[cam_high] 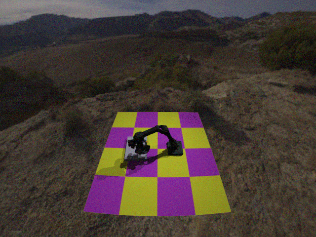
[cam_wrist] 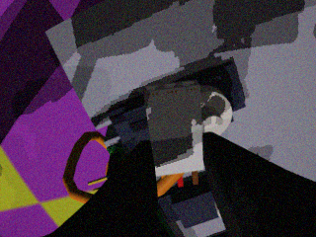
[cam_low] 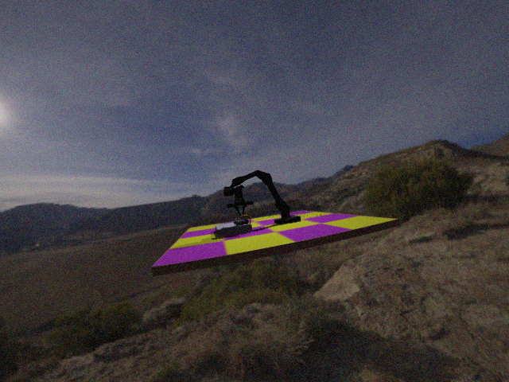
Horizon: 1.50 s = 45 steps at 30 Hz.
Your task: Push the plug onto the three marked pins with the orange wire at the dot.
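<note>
My gripper [cam_wrist: 177,146] [cam_low: 240,213] is shut on the flat grey plug, low over the holder. The plug [cam_wrist: 174,118] lies between the dark fingers in the wrist view, its hole end toward the top of the picture. Orange, red and brown wires leave its lower end, and the orange lead [cam_wrist: 72,165] loops out at the left. The pale holder [cam_wrist: 276,99] [cam_high: 129,150] [cam_low: 232,231] is under the gripper. The dark servo [cam_wrist: 237,89] with its round white horn [cam_wrist: 224,118] shows behind the plug. The pins, coloured band and dot cannot be made out.
The holder stands on a yellow and purple checkered table [cam_high: 173,196] [cam_low: 197,254]. The arm's base [cam_high: 175,150] [cam_low: 287,220] is to the right of the holder in the top and exterior views. Dark shadows of the arm fall across holder and table.
</note>
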Each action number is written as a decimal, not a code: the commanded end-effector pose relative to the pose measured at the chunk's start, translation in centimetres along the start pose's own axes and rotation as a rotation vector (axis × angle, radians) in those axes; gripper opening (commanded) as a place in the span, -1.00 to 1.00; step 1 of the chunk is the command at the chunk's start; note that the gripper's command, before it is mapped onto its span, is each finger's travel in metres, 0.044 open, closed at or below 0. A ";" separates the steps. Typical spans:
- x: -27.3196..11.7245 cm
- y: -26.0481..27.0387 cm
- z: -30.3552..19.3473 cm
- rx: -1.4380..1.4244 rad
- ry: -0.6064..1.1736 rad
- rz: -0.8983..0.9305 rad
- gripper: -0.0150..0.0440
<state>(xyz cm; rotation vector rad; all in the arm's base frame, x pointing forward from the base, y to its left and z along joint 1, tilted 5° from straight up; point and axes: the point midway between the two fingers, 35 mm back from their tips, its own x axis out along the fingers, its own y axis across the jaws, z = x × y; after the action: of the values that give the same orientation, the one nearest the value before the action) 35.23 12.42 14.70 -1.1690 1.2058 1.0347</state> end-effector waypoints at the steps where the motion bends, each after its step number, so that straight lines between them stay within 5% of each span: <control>1: -0.4 0.4 -2.3 0.150 -0.004 -0.005 -0.49; 34: 0.3 8.6 -16.5 1.277 0.007 -0.007 -0.49; 45: 3.0 8.8 -16.8 1.299 0.007 -0.008 -0.49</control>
<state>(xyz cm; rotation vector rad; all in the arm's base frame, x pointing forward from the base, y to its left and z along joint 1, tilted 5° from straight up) 24.70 -3.09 12.38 -0.1507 1.4692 0.0855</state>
